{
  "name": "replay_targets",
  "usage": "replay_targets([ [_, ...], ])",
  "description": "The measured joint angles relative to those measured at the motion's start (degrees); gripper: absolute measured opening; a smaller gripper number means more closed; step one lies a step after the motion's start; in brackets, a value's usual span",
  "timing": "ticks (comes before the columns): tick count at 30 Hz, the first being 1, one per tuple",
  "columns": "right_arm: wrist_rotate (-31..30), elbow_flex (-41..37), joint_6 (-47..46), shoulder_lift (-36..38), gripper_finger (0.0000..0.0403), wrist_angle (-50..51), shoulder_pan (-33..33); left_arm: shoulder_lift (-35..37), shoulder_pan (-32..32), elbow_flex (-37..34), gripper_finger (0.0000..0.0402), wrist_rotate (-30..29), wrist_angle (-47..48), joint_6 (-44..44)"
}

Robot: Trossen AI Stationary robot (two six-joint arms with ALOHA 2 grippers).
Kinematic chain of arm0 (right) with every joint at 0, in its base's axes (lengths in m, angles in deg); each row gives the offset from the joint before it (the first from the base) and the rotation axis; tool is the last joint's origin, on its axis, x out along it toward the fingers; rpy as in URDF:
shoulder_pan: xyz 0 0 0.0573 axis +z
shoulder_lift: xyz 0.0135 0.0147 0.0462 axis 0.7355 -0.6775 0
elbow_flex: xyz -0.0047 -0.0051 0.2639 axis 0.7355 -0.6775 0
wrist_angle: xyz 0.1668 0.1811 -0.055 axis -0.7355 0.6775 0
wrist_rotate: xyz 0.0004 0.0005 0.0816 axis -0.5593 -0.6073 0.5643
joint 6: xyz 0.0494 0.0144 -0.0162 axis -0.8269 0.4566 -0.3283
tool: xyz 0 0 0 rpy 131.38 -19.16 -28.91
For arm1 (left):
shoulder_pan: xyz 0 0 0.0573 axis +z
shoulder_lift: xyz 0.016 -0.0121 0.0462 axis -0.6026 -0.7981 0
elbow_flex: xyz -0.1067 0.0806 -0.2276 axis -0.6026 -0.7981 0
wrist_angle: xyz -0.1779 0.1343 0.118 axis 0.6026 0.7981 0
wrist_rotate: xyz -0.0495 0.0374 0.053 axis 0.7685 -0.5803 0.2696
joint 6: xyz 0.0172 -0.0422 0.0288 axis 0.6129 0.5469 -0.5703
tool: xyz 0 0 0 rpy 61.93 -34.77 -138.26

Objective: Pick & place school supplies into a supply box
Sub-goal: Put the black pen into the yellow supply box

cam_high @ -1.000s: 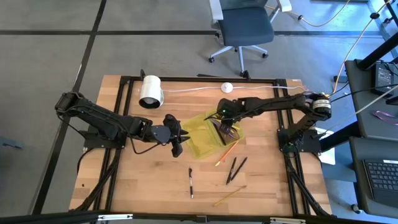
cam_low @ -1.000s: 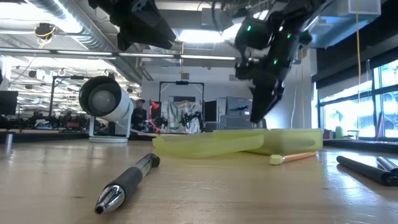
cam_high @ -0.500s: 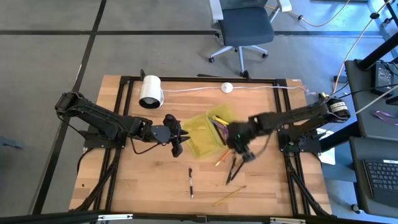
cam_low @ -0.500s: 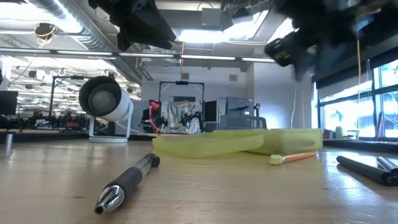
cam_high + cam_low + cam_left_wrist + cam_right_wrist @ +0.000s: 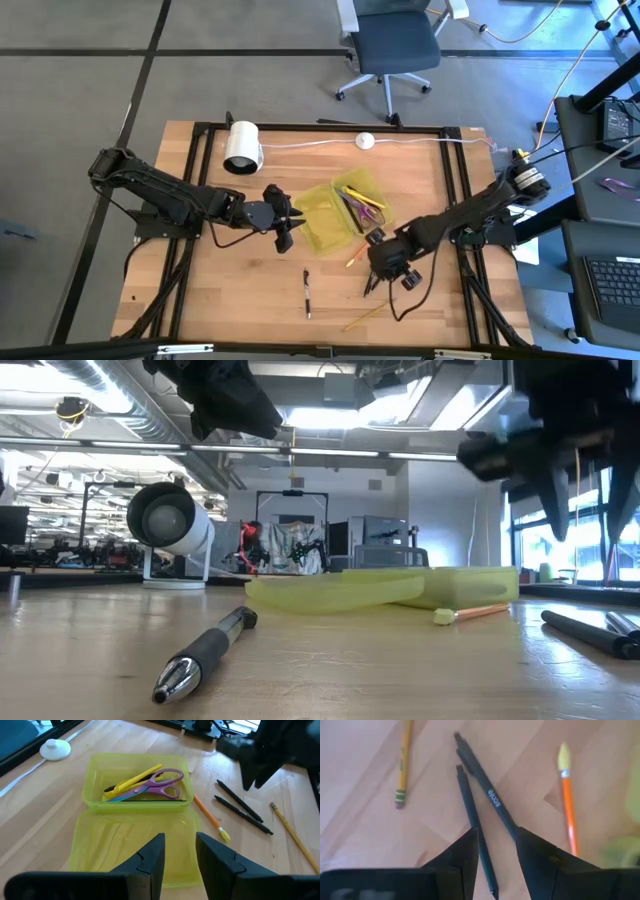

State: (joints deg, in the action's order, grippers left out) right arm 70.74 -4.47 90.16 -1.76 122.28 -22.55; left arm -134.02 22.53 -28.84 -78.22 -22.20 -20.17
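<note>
a: the right gripper has left the supply box and swung down to the front right of the table. a second ago it was over the box, now it hangs above the two black pens.

b: fingers?

a: parted, nothing between them. in the right wrist view the pair of pens lies right ahead of the open fingers, so i judge the last drop is done and this is the approach for the next pick.

b: what's already in the box?

a: the scissors and a yellow pen, in the deeper half of it. the flat half nearer the left arm is bare.

b: still out on the table?

a: the two black pens, an orange paintbrush just beside the box, a yellow pencil near the pens, and a black pen alone toward the front edge.

b: anything in the way?

a: the two pens nearly touch and lie side by side at a shallow angle, so closing on one may drag the other. the left gripper waits open and empty at the box's left side, unmoved. the white lamp and the puck sit well apart at the back.
</note>
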Motion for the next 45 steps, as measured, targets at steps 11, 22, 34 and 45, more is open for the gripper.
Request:
replay_targets([
  [11,-1.8,0.0,0.4,-9.9,0.0134,-0.1,2.9,0.0,0.0,0.0,0.0102,0.1,0.0,0.2],
  [22,-4.0,0.2,-1.1,-13.6,0.011,0.2,3.0,0.0,0.0,0.0,0.0102,0.2,0.0,0.2],
  [34,-2.3,0.1,0.1,-13.7,0.0039,0.2,3.2,0.0,0.0,0.0,0.0102,0.1,0.0,0.2],
  [45,-0.6,-0.6,-4.3,-9.9,0.0038,3.5,3.2,0.0,0.0,0.0,0.0102,0.1,0.0,0.2],
])
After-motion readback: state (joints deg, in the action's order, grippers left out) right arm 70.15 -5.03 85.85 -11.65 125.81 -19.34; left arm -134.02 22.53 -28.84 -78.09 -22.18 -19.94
